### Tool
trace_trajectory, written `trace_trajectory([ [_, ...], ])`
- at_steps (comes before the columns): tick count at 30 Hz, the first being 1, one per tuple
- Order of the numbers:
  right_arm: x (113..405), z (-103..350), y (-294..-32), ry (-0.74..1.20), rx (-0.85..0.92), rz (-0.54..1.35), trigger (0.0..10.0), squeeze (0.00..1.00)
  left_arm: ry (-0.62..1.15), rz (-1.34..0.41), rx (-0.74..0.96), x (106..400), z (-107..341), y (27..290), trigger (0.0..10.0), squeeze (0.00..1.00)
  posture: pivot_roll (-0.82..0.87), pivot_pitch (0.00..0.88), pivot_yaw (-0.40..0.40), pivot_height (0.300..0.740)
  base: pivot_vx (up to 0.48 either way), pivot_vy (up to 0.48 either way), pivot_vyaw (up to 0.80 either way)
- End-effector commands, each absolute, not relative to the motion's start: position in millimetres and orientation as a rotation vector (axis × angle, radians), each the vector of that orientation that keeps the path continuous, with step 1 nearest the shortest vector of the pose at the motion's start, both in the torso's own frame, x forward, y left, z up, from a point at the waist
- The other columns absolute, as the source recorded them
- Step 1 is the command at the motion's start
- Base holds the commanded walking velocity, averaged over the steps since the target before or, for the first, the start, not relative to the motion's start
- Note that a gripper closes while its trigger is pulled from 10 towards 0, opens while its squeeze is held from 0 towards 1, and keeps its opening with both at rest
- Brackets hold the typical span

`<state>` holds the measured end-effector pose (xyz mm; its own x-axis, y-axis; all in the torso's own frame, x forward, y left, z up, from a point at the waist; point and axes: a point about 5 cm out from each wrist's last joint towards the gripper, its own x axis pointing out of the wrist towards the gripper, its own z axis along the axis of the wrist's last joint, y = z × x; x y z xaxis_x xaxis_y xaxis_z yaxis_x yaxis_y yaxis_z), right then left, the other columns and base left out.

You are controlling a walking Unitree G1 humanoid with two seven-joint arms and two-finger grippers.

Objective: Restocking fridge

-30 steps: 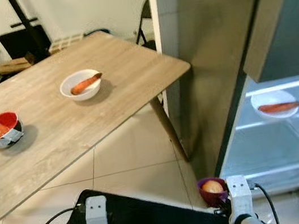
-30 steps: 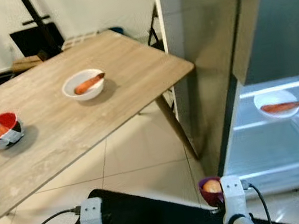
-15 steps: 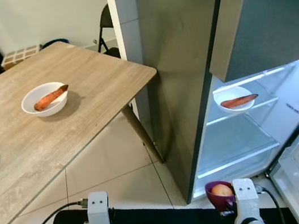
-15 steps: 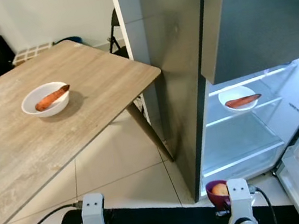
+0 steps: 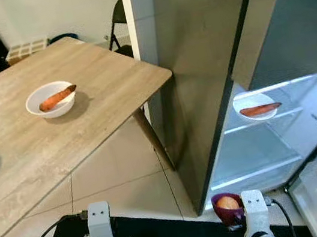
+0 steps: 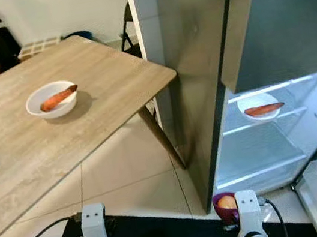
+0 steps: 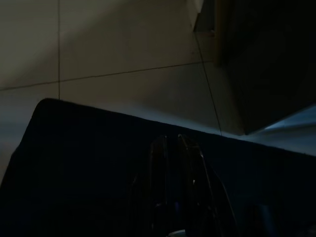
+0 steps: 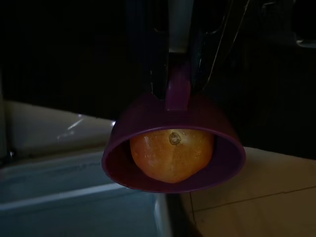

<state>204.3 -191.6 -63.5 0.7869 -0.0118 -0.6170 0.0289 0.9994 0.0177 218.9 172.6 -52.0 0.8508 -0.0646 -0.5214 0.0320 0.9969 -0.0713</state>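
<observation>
While the left gripper (image 7: 170, 148) hangs idle, fingers together, the right gripper (image 8: 177, 86) clamps a small purple plastic cup (image 5: 225, 209) holding an orange-yellow round fruit (image 8: 172, 154), low before the open grey fridge (image 5: 254, 145).

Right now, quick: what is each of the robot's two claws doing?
Left gripper: jaws shut, holding nothing, hanging idle.
Right gripper: jaws shut on the handle of a small purple plastic cup with a round orange fruit inside.
</observation>
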Motion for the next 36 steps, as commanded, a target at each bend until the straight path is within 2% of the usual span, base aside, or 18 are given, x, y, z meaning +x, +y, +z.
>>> trace_trajectory([
  [1, 202.6, -63.7, -195.2, 0.664, 0.025, -0.035, 10.0, 0.0, 0.55, -0.059, -0.066, 217.7, -52.8, 168.9, 10.0, 0.0, -0.17, 0.112, 0.049, 0.74, 0.0, -0.48, 0.0],
  [7, 202.1, -64.0, -195.3, 0.667, 0.023, -0.035, 10.0, 0.0, 0.555, -0.063, -0.063, 216.4, -53.8, 167.8, 10.0, 0.0, -0.17, 0.112, 0.048, 0.74, 0.0, -0.464, 0.0],
  [19, 200.5, -65.1, -194.5, 0.673, 0.021, -0.032, 10.0, 0.0, 0.554, -0.052, -0.083, 211.7, -55.6, 170.9, 10.0, 0.0, -0.16, 0.117, 0.048, 0.74, 0.0, 0.0, 0.0],
  [25, 199.3, -66.1, -192.2, 0.678, 0.021, -0.025, 10.0, 0.0, 0.599, 0.012, -0.003, 202.5, -60.9, 184.9, 10.0, 0.0, -0.16, 0.119, 0.049, 0.74, 0.0, 0.0, 0.0],
  [36, 196.3, -67.9, -192.4, 0.689, 0.019, -0.023, 10.0, 0.0, 0.574, 0.017, -0.025, 201.3, -59.1, 190.7, 10.0, 0.0, -0.15, 0.117, 0.045, 0.74, 0.087, 0.0, 0.0],
])
